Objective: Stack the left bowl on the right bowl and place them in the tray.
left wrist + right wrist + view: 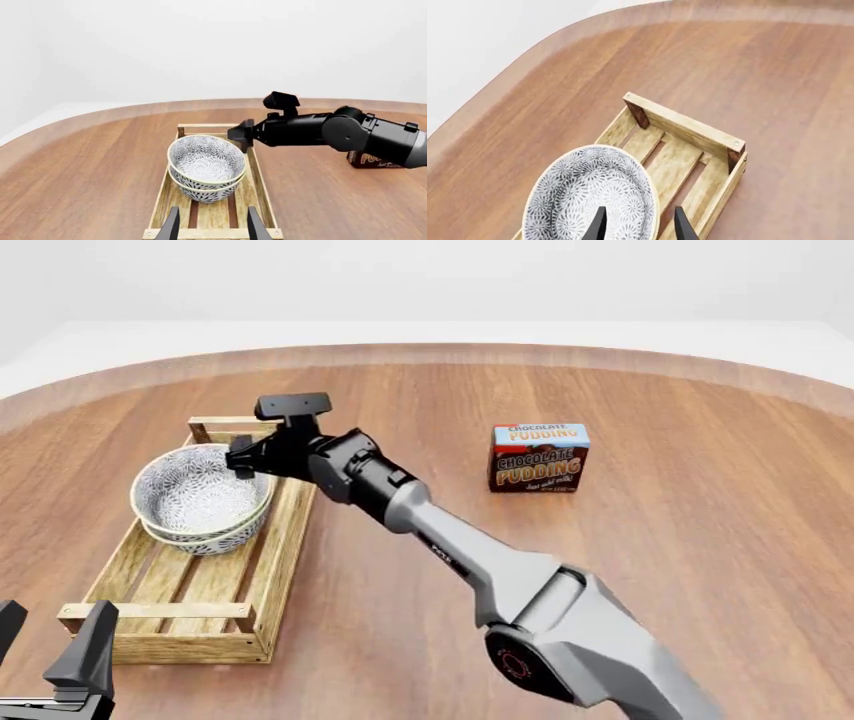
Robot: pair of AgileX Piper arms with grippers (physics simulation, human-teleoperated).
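Two patterned bowls sit stacked, the upper bowl (198, 492) nested in the lower bowl (211, 538), inside the pale wooden tray (286, 540) towards its far half. My right gripper (243, 460) is open; its fingers straddle the upper bowl's right rim, one inside and one outside, as the right wrist view (639, 226) shows. My left gripper (51, 665) is open and empty, just short of the tray's near end. In the left wrist view the stacked bowls (203, 161) lie beyond my left gripper (212, 226), with the right gripper (240, 135) at their rim.
A chocolate pudding box (538, 457) stands upright on the table to the right of the tray, behind the right arm (454, 550), which stretches diagonally across the table. The tray's near half (174, 585) holds nothing.
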